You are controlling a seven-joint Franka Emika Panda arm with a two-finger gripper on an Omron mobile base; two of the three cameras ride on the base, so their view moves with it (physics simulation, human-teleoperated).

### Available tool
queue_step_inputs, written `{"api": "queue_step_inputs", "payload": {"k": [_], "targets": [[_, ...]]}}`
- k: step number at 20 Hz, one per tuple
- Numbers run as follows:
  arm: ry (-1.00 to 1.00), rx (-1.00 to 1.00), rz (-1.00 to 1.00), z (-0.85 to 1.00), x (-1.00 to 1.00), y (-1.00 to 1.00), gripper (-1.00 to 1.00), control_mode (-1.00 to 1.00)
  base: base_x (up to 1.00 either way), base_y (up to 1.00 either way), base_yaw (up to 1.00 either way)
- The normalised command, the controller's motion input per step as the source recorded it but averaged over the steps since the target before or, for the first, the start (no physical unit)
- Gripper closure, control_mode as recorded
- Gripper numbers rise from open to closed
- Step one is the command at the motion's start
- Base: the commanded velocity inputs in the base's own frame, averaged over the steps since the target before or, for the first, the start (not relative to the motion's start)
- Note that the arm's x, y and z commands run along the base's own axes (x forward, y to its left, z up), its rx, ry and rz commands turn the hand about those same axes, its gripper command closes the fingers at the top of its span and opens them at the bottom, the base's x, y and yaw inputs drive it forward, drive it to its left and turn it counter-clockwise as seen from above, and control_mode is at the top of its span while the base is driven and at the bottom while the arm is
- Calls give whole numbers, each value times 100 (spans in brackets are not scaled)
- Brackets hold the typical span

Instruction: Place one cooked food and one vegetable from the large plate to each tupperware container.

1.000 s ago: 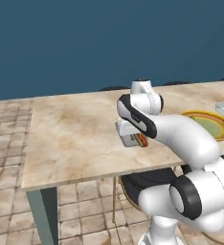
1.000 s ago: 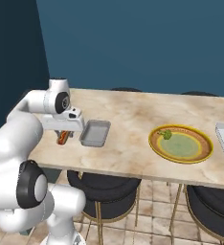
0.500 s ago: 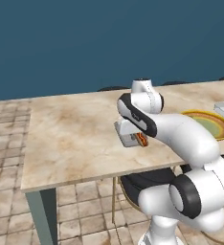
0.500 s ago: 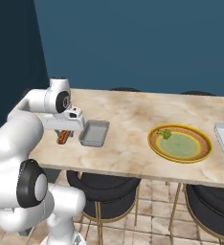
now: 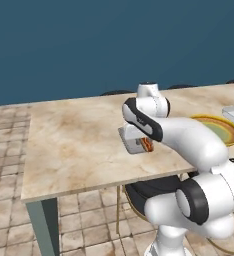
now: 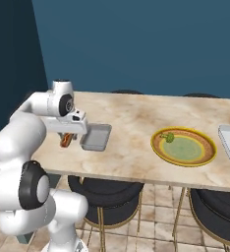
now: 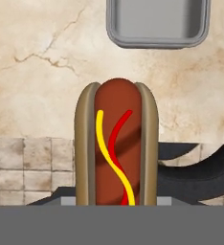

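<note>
A: The gripper (image 6: 66, 139) is closed on the hot dog (image 7: 116, 143), bun sides pinched, the sausage with its yellow and red stripes pointing along the hand. Compared with a second ago, the arm has hardly moved; the hot dog hangs at the same spot near the table's front edge.

B: So the carry has paused?

A: It looks that way. The near tupperware container (image 6: 96, 137) sits just beside the gripper, apart from it, and in the hand view its tray (image 7: 158, 21) lies ahead of the hot dog's tip, nothing in it.

B: Meaning for the task?

A: Likely the cooked item for this tray is about to go in; it is not yet over the rim.

B: Edges?

A: The hot dog hangs over the table's (image 5: 79, 145) front edge, with floor tiles and a dark stool beneath. A release here risks a fall off the table.

B: Room beyond?

A: Open marble between the tray and the large plate (image 6: 184, 146), which holds a green vegetable (image 6: 169, 138). The second container (image 6: 229, 142) is at the far right, something brown inside.
</note>
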Motion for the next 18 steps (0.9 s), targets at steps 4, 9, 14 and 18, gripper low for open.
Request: {"api": "queue_step_inputs", "payload": {"k": [4, 9, 14, 18], "targets": [[0, 0, 0, -6, 100, -4, 100, -100, 0, 0, 0], [3, 0, 0, -14, 100, -16, 100, -100, 0, 0, 0], [0, -1, 0, -27, 100, -1, 100, -100, 0, 0, 0], [0, -3, 0, -49, 99, 0, 100, -100, 0, 0, 0]]}}
